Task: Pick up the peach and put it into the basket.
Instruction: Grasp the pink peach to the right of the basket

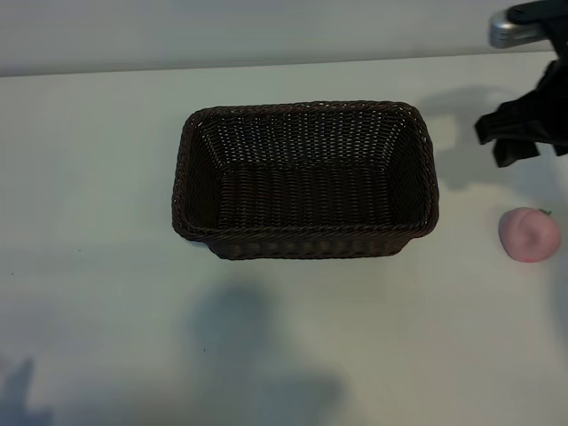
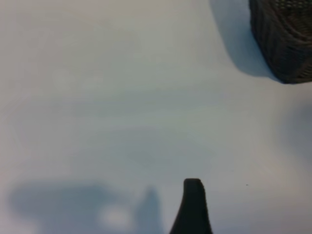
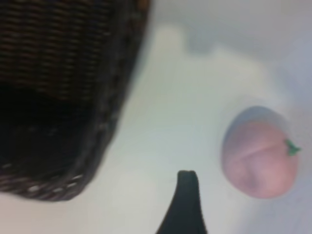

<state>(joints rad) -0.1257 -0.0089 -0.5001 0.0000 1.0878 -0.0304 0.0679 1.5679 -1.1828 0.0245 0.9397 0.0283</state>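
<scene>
Left gripper [image 2: 192, 204]: out of the exterior view; its wrist view shows 1 dark fingertip low over bare white table [image 1: 89, 266], basket corner far off. Jaws wide, nothing held.

Basket [image 1: 304, 240]: centre of table, upright, nothing visible inside.

Right gripper [image 1: 519, 129]: at exterior view's right edge, hanging above the table between basket and peach, pointing steeply down. Jaws wide, holding nothing.

Peach [image 1: 529, 234]: on the table right of the basket, well apart from it, just below the right gripper, untouched.

Right gripper [image 1: 519, 133] at far right edge, pointing steeply down, jaws apart. Left fingertip [image 2: 193, 204] shows low; jaws apart.
</scene>
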